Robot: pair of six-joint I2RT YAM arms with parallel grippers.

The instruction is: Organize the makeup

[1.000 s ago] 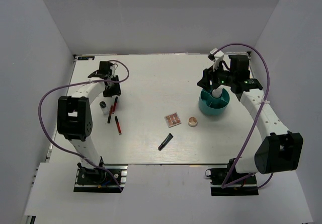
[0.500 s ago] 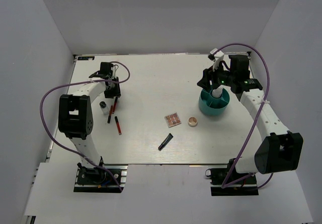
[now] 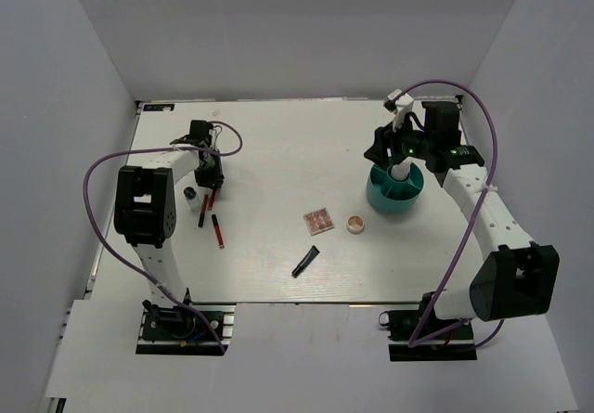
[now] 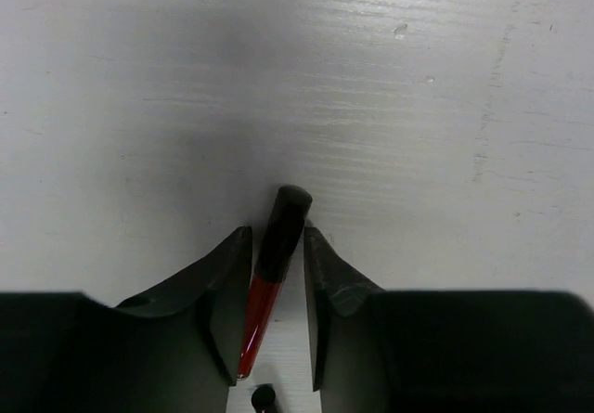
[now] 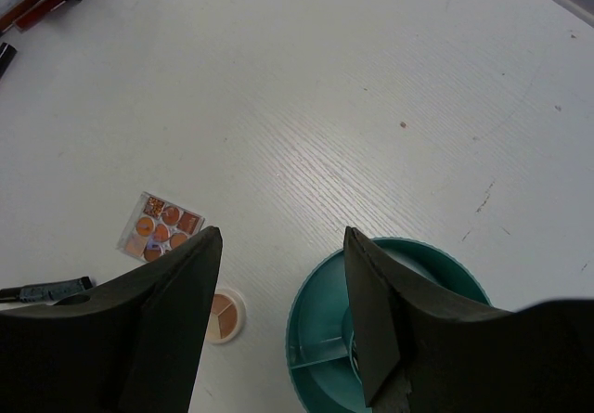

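Note:
My left gripper (image 3: 211, 172) sits low at the table's left. In its wrist view the gripper (image 4: 277, 232) is closed narrowly on the black cap of a thin red-black pencil (image 4: 269, 274), which lies flat (image 3: 212, 193). Two more red-black pencils (image 3: 202, 211) (image 3: 218, 232) and a white bottle (image 3: 193, 198) lie just beside it. The square palette (image 3: 318, 220), round beige compact (image 3: 355, 224) and short black tube (image 3: 303, 261) lie mid-table. My right gripper (image 5: 282, 232) is open and empty above the teal cup (image 3: 394, 195).
The teal cup (image 5: 306, 339) has inner dividers. In the right wrist view the palette (image 5: 161, 227) and compact (image 5: 223, 313) lie left of it, with the black tube (image 5: 46, 291) at the edge. White walls enclose the table's back and sides.
My left gripper has moved a little nearer and to the right, down over the top end of the pencil. The right arm has not moved.

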